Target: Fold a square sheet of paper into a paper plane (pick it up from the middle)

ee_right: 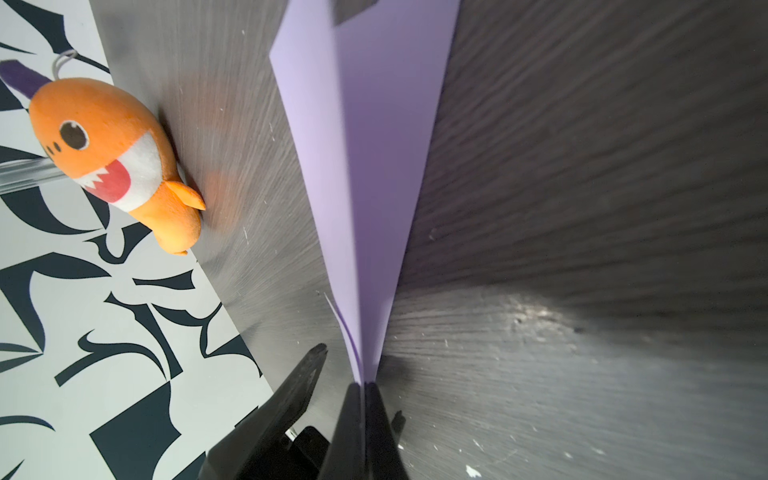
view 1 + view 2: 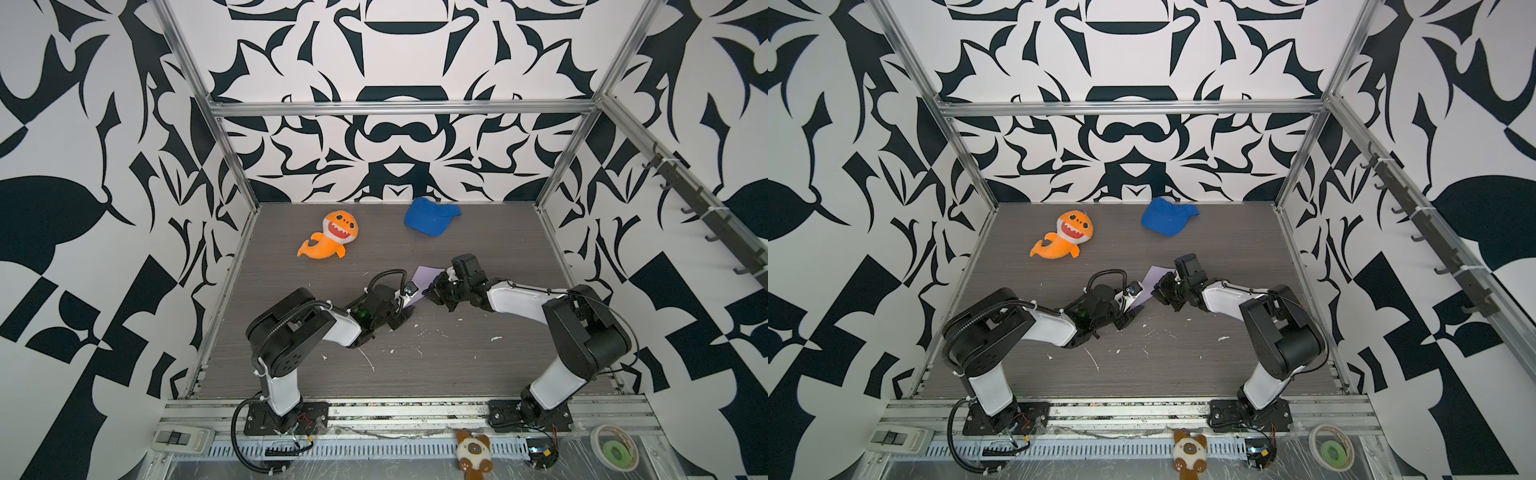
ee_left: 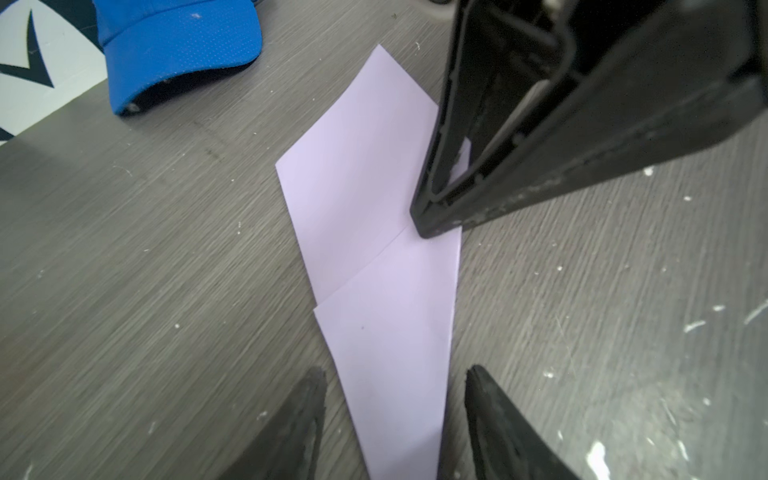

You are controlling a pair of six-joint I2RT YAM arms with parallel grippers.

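The square sheet of paper [image 3: 374,199], pale lavender, is folded into a long narrow pointed shape with an overlapping flap. It lies mid-table in both top views [image 2: 424,276] [image 2: 1156,276]. My right gripper [image 1: 365,384] is shut on one edge of it, the layers pinched between the fingers; in the left wrist view its fingertip [image 3: 428,220] meets the paper beside the flap's edge. My left gripper [image 3: 395,370] is open, one finger on each side of the paper's narrow end with a small gap on both sides. In a top view the two grippers [image 2: 405,313] [image 2: 432,291] stand close together.
An orange plush shark [image 2: 330,235] lies at the back left and a blue cap [image 2: 432,216] at the back centre. White scraps [image 2: 494,338] dot the grey wood-grain table [image 2: 478,365]. Frame posts edge the table; a small plush toy [image 2: 473,453] and a tape roll [image 2: 615,451] sit on the front rail.
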